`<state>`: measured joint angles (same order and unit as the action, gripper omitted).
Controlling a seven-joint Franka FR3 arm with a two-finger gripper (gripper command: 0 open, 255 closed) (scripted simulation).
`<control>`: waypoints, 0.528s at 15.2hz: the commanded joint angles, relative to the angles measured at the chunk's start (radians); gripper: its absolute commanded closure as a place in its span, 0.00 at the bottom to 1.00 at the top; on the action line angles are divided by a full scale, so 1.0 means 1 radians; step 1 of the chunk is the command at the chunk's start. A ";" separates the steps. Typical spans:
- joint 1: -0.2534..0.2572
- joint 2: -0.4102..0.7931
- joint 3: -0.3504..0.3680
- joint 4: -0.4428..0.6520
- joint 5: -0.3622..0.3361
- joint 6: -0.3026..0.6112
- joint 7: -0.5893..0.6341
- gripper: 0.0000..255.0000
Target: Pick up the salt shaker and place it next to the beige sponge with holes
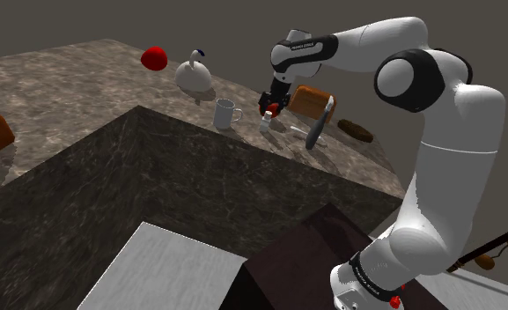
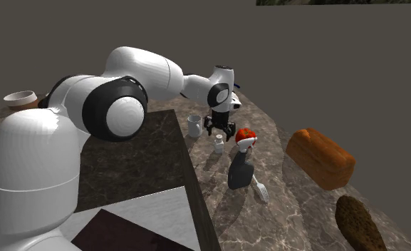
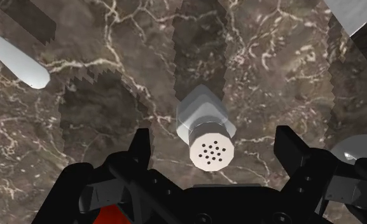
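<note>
I see the salt shaker (image 3: 207,130) as a small pale grey-white piece with a squarish body and a round cap with many small holes. It stands upright on the dark marble countertop (image 1: 67,97), its cap facing up to the gripper (image 3: 214,137). The fingers are spread on both sides of it, and neither one touches it. In the second exterior view the sponge (image 2: 357,221) lies flat on the same countertop near the lower right corner. To me it looks brown rather than beige, oval, with a rough porous surface. The two are well apart.
</note>
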<state>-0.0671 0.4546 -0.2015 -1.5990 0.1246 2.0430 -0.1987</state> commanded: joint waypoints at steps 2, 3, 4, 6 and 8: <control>0.000 0.004 0.000 -0.005 0.001 0.010 -0.001 0.00; 0.000 0.004 0.000 -0.005 0.001 0.010 -0.001 0.00; 0.000 0.004 0.000 -0.005 0.001 0.010 -0.001 0.00; 0.000 0.004 0.000 -0.005 0.001 0.010 -0.001 0.00; 0.000 0.004 0.000 -0.005 0.001 0.010 -0.001 1.00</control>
<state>-0.0674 0.4588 -0.2011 -1.6039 0.1257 2.0526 -0.1996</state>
